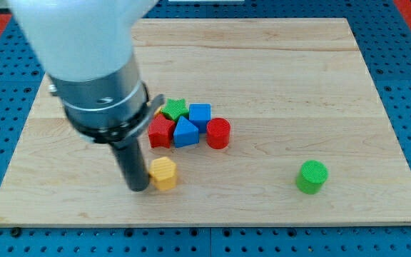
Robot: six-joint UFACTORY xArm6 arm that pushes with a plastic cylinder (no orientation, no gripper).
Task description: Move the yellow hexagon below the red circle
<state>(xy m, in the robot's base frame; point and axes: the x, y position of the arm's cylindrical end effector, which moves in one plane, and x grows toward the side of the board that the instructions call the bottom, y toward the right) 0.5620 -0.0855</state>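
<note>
The yellow hexagon (pixel 163 173) lies on the wooden board (pixel 277 78), below and left of the block cluster. The red circle (pixel 218 133) stands at the right end of that cluster, up and to the right of the hexagon. My tip (pixel 138 188) rests on the board just left of the yellow hexagon, touching or nearly touching its left side. The arm's large white and grey body covers the view's upper left.
A cluster sits left of the red circle: a green star (pixel 175 108), a blue cube (pixel 200 113), a blue triangle (pixel 185 133) and a red block (pixel 161 132). A green cylinder (pixel 312 176) stands alone at the lower right.
</note>
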